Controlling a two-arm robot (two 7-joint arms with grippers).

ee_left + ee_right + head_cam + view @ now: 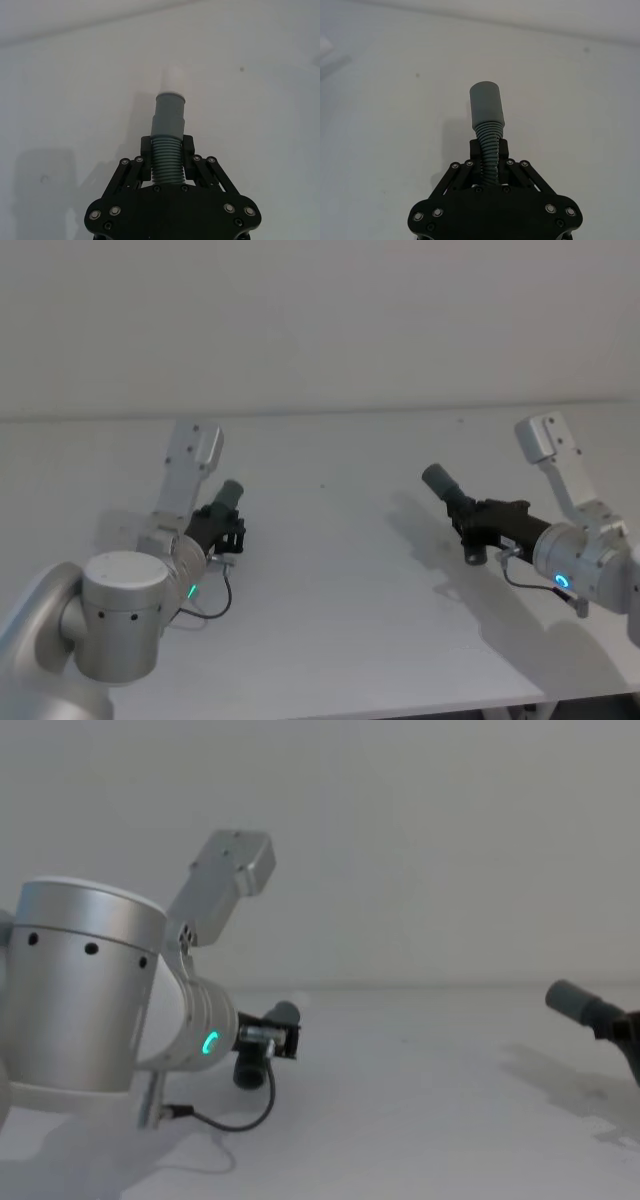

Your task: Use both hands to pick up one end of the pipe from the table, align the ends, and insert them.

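Two hose pieces, one in each gripper, well apart over a white table
Left gripper, at the table's left: clamped on the ribs of the left piece; its grey cuff and narrower white tip jut out ahead. Right gripper, at the table's right: clamped on the ribs of the right piece; its wide cuff rises toward the left piece, the two ends not touching
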